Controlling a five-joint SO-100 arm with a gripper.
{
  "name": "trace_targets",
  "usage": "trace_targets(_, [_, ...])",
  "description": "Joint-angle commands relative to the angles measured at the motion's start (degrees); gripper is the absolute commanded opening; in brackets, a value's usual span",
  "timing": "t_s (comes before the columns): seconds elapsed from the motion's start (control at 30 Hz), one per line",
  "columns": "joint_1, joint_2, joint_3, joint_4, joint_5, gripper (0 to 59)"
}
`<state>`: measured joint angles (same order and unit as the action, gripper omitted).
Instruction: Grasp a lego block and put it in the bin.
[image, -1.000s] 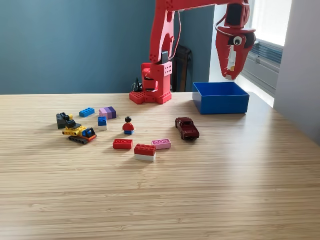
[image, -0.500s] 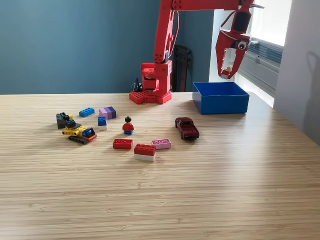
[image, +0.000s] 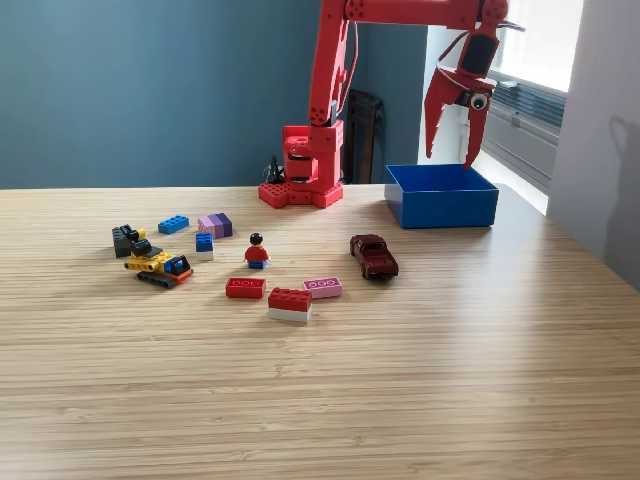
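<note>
I see the bin (image: 441, 194), a low square open-topped bright blue plastic box, sitting on the pale wood-grain table (image: 400, 380) near its far edge, toward the exterior view's right. My red gripper (image: 450, 155) hangs directly above the bin's back part, apart from it, with its jaws spread wide and nothing between them. I cannot see into the bin from this angle. To the bin's left in the exterior view stands the red base of the arm (image: 303, 170). In front of the bin, nearer the camera, rests a small dark red toy car (image: 374, 256). Further left of the bin lie a pink flat lego block (image: 322, 287), a red-on-white stacked lego block (image: 290, 304), a red flat lego block (image: 245, 288), and a little figure in a red top (image: 257, 251). Furthest from the bin sit a purple block (image: 215, 225), two blue blocks (image: 173, 224) and a yellow tracked toy vehicle (image: 158, 264).
</note>
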<state>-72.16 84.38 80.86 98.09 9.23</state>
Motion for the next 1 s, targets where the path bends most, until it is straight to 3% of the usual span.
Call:
trace_targets(0.03, [1.41,5.62,-6.42,1.32,2.37,22.5])
trace_targets(0.33, [19.60,5.62,-18.11,1.05,8.00,21.9])
trace_targets(0.67, [39.20,5.62,-26.02,1.14,3.34,22.4])
trace_targets(1.0, [42.28,5.62,-27.16,1.14,0.70,22.8])
